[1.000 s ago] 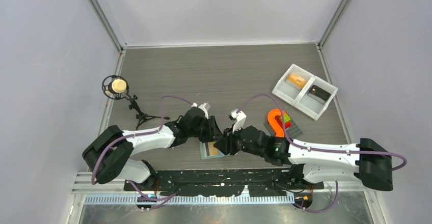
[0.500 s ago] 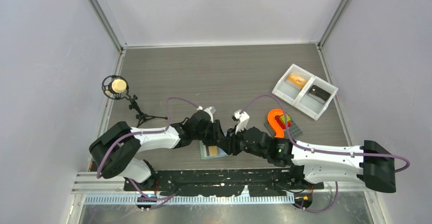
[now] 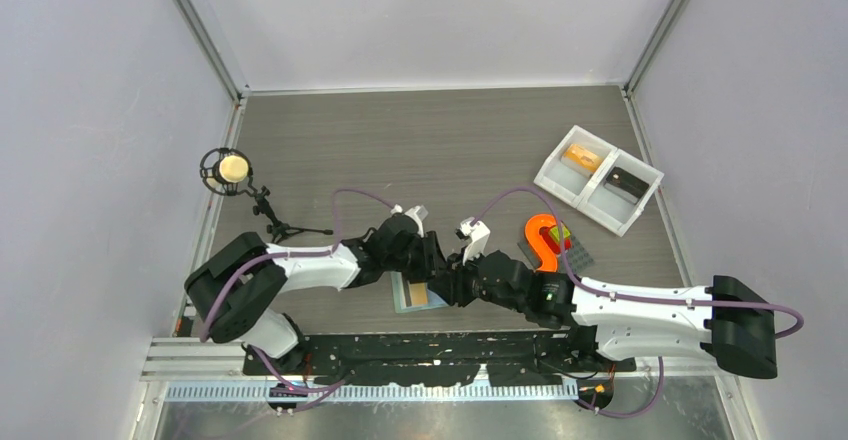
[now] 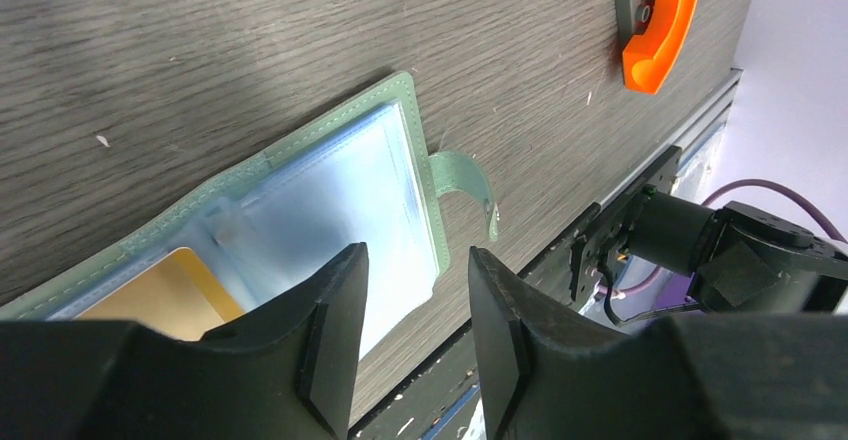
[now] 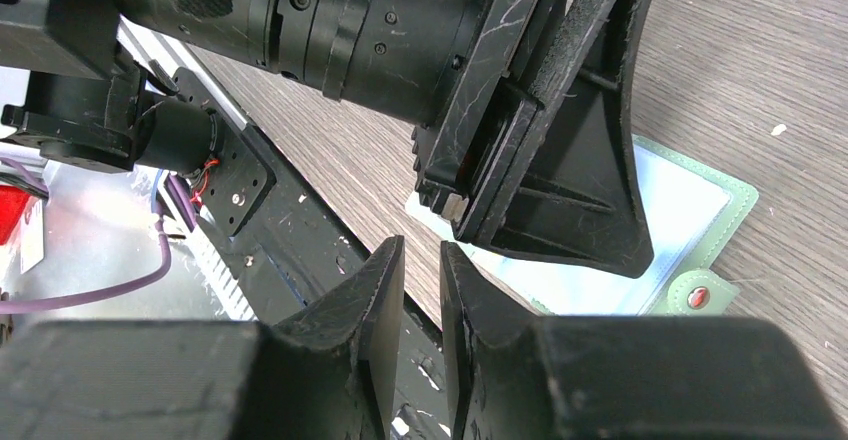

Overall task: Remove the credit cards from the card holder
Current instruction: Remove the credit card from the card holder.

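A: Card holder, top view: open flat on table, near orange S-piece, to its left.

B: Left wrist: left gripper jaws moderately apart, empty, over pale pocket. Gold card in pocket farther from S-piece.

A: Right wrist: right gripper barely parted, empty, just short of holder.

B: Prob. best: pin cover w/ left, pinch card's exposed edge w/ right, pull flat along pocket.

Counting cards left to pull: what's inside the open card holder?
One gold card sits in a pocket of the card holder; the pale blue pocket beside it looks empty. The left claw covers the rest.
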Controlling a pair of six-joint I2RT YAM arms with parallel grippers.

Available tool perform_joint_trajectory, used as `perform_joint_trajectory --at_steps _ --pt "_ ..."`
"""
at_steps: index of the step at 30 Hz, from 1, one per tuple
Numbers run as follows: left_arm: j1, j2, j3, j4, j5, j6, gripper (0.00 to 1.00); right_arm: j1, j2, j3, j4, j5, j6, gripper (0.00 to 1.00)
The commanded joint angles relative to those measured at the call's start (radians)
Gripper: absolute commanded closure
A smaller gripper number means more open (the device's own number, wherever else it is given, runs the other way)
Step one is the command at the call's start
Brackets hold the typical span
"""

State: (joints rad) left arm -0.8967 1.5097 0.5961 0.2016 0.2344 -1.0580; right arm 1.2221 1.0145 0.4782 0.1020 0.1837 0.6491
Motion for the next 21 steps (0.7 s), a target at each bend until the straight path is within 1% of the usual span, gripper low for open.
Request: perform_joint_trajectory --at_steps 1,6,8,11,14,17,21 --pt "0.003 -0.067 0.080 -0.087 -0.048 0.062 0.55 0.004 0.002 0.010 0.030 0.019 -0.005 0.74" --pt "0.067 -0.177 0.076 -0.193 -0.088 0.086 0.54 0.005 0.005 0.008 0.031 0.022 -0.004 0.74" --pt "0.106 -0.245 0.067 -0.272 -0.110 0.095 0.55 0.006 0.017 0.006 0.041 0.023 0.002 0.74" --pt "0.136 -0.342 0.063 -0.415 -0.180 0.117 0.58 0.005 0.056 0.008 0.065 0.024 0.024 0.74" --pt "0.148 -0.429 0.040 -0.514 -0.226 0.125 0.62 0.005 0.130 0.027 0.083 0.015 0.045 0.74" --pt "0.148 -0.498 -0.014 -0.532 -0.226 0.108 0.67 0.001 0.204 0.057 0.092 0.013 0.059 0.75" --pt "0.148 -0.544 -0.113 -0.465 -0.192 0.083 0.74 -0.040 0.289 0.072 0.129 -0.031 0.084 0.75"
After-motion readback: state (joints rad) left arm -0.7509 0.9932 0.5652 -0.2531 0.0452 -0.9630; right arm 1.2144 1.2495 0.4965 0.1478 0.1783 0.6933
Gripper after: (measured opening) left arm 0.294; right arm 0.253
